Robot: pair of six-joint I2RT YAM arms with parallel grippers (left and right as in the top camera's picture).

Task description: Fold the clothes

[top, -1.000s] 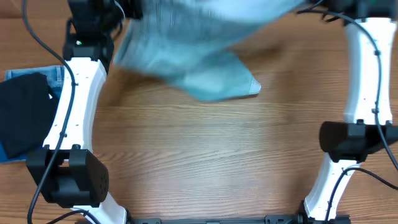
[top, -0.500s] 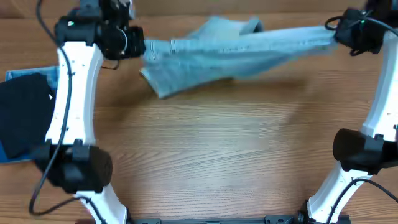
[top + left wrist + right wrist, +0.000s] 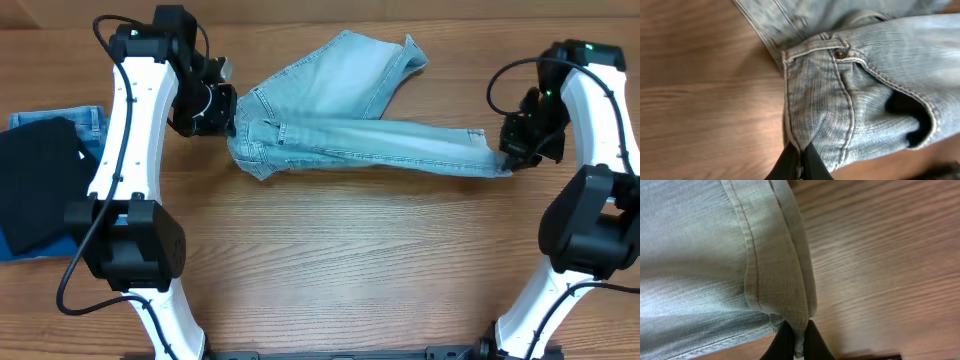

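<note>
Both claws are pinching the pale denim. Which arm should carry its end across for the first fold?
Right, probably. The right claw pinches the thin leg hem of the pale denim, which is light to carry over. The left claw holds the bulkier waist end.

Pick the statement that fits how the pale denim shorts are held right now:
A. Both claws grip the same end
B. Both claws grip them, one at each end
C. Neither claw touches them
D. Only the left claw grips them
B: the left claw is pinched shut on one end of the denim shorts and the right claw on the opposite end.
</note>
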